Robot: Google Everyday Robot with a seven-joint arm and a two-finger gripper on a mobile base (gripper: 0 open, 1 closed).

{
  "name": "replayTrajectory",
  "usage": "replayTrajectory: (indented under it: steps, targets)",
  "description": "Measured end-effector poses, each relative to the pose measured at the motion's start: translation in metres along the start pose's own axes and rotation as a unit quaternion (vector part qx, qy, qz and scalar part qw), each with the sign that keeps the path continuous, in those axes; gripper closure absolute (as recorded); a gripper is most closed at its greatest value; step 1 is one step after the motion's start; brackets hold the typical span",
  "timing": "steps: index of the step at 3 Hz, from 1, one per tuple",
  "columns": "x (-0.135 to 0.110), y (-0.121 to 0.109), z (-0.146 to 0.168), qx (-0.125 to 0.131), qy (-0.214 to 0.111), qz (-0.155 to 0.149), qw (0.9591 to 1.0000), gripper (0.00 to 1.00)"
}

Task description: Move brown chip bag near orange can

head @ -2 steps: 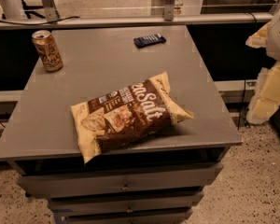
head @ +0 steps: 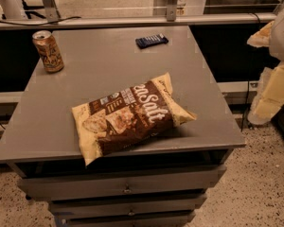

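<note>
Nothing on the surface has shifted since the earlier frame: bag, can and bar lie as they did, and the arm sits in much the same pose.

Item 1. Brown chip bag (head: 132,117): large, crinkly, dark brown centre, pale yellow ends, white lettering. It lies flat and diagonal at the near middle of the flat grey surface (head: 109,65), with its near-left corner at the near edge.

Item 2. Orange can (head: 48,51): small, orange-tan metal, silver top, dark pattern. It stands upright at the far-left corner, well apart from the bag.

Item 3. Dark blue wrapped bar (head: 152,40): small and flat, at the far side right of centre, clear of the line from bag to can.

Item 4. Hand (head: 261,37): apparently the pale tan piece on the cream arm (head: 274,89) at the right edge, off the surface and well apart from the bag. It is open.

Handling note, as judgement: the reach is not yet begun.
- Approach from above and take a raised crinkle or the far-right seal, not the puffed middle, which likely slips.
- Carry low toward the far left, since a limp bag sags and swings.
- Set it down just beside the can, stopping short, because an upright can probably tips at a nudge.
</note>
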State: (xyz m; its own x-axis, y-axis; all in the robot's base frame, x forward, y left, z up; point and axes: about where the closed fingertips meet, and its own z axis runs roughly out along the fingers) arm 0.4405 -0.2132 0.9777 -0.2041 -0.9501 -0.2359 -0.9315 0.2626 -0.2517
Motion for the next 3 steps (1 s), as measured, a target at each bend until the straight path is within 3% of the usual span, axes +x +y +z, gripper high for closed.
replayTrajectory:
  steps: [1,2,3]
  targets:
    - [-0.018,0.001,0.022,-0.009,-0.052,-0.009,0.9986,0.0]
    - [-0.056,-0.001,0.053,-0.013,-0.134,-0.02,0.9907,0.0]
    - [-0.096,-0.001,0.083,-0.018,-0.2,-0.037,0.9789,0.0]
